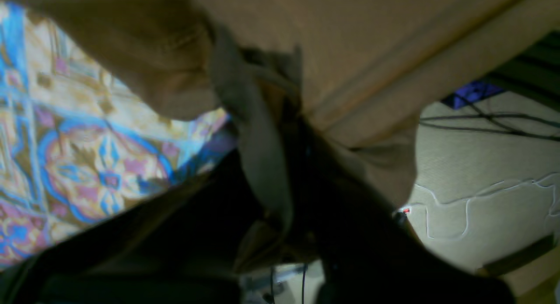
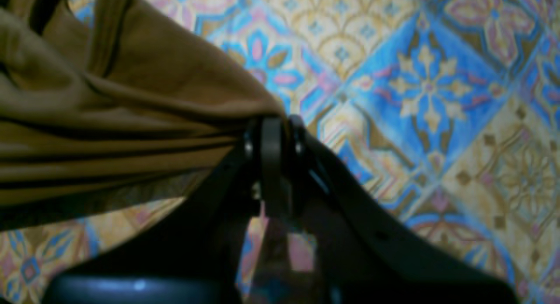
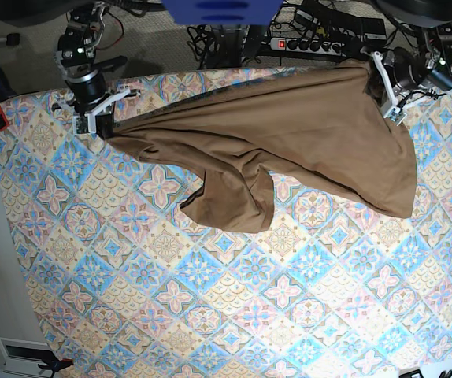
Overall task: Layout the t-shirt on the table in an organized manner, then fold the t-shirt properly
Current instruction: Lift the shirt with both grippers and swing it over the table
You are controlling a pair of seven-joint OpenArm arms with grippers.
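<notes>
The plain tan-brown cotton t-shirt point(image 3: 289, 134) is stretched across the far part of the table with the blue, pink and cream floral tile cloth point(image 3: 210, 299), pulled taut between both arms. Over at the far left corner in the base view, the right gripper point(image 3: 100, 126) is clamped tight on a bunched end of the fabric; the right wrist view shows its black jaws pressed together with the cloth fanning out in tight pleats from the pinch point(image 2: 273, 133). At the far right edge, the left gripper point(image 3: 390, 98) has its jaws closed on the shirt too, and the left wrist view shows fabric gathered and draped right over the dark fingers point(image 1: 271, 164), a hem band running diagonally above. Between the two grips the shirt sags, and a loose fold point(image 3: 230, 201) droops toward the table's middle, resting on the patterned cloth. Another flap hangs down near the right edge.
</notes>
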